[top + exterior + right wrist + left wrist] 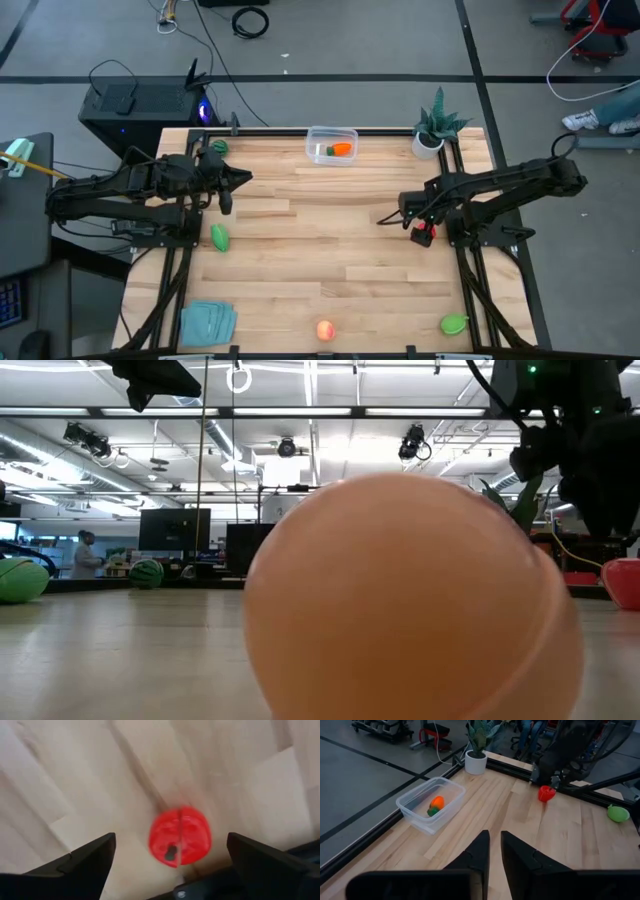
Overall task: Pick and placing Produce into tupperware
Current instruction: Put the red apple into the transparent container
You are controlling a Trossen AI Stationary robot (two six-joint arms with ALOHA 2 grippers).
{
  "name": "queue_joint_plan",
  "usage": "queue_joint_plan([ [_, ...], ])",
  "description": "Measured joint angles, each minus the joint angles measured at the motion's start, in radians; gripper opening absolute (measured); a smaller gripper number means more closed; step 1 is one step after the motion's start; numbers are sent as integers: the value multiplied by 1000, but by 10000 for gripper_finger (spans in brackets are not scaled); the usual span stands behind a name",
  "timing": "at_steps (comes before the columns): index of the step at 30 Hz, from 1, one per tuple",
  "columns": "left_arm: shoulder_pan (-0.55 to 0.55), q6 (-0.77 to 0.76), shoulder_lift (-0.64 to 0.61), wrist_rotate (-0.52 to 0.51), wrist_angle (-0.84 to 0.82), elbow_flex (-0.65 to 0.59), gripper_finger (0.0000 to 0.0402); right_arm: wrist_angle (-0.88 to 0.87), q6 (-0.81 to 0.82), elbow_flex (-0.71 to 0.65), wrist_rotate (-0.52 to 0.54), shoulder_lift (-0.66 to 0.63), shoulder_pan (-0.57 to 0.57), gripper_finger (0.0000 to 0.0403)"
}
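The clear tupperware stands at the table's back middle with the orange carrot inside; both show in the left wrist view. My right gripper is open and hangs just over a red piece. In the right wrist view the red piece lies on the wood between the spread fingers of the gripper. My left gripper is shut and empty at the left, its fingers close together. A peach piece lies at the front edge and fills the low view.
Green pieces lie at the back left, the left middle and the front right. A spiky plant in a white pot stands at the back right. A teal folded cloth lies at the front left.
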Motion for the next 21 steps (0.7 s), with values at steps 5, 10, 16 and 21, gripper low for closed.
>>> queue_joint_plan([
  [5, 0, 0, 0, 0, 0, 0, 48, 3, -60, -30, 20, 0, 0, 396],
  [10, 0, 0, 0, 0, 0, 0, 52, 6, -96, -40, 37, 5, 0, 398],
  [16, 0, 0, 0, 0, 0, 0, 56, 23, -123, -62, 39, 21, 0, 399],
  [21, 0, 0, 0, 0, 0, 0, 51, 62, -142, -99, 38, 32, 0, 399],
])
